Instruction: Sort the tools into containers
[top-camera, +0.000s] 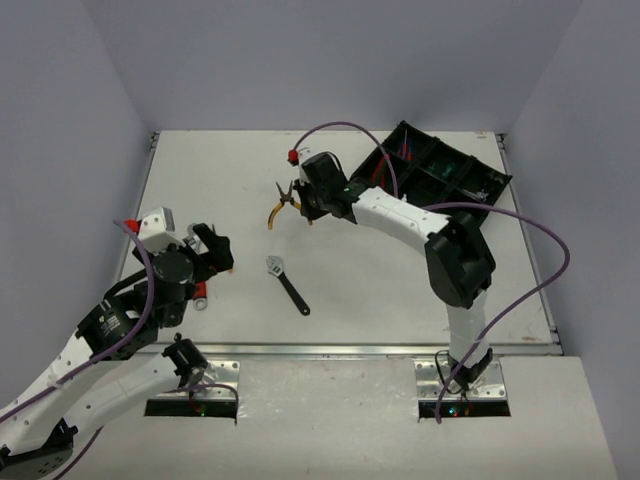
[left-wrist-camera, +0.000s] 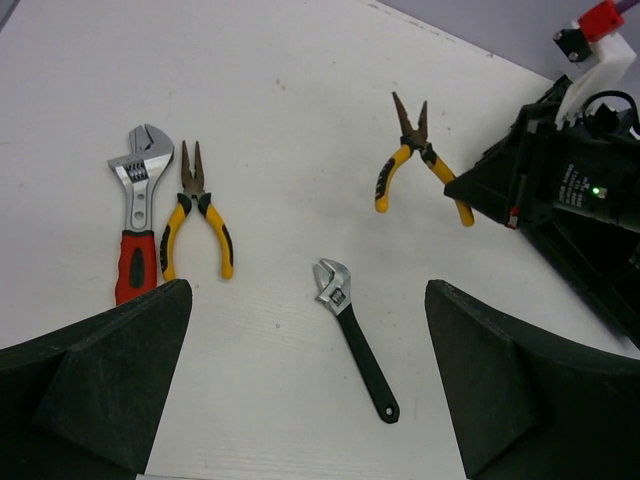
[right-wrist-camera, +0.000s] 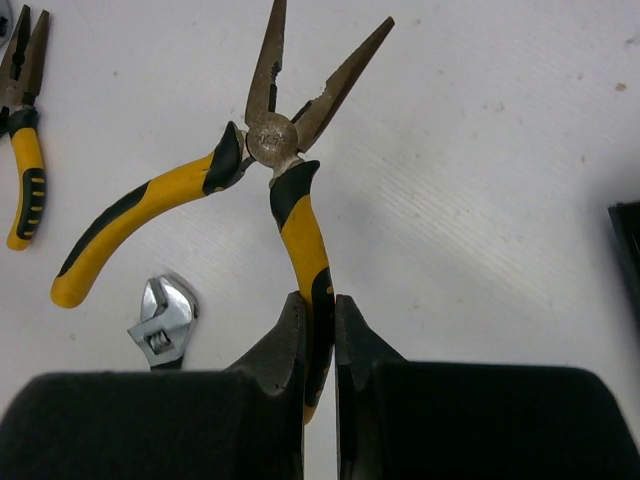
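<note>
Right gripper clenches one handle of the pliers, held over the far middle of the table. This looks like the carry; next it needs a swing right to the tray in the far right corner, then release. Left gripper gapes empty near the left edge.

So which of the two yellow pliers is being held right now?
The pliers pinched by one handle in the right gripper; the other pliers lie loose beside the red-handled wrench, untouched.
</note>
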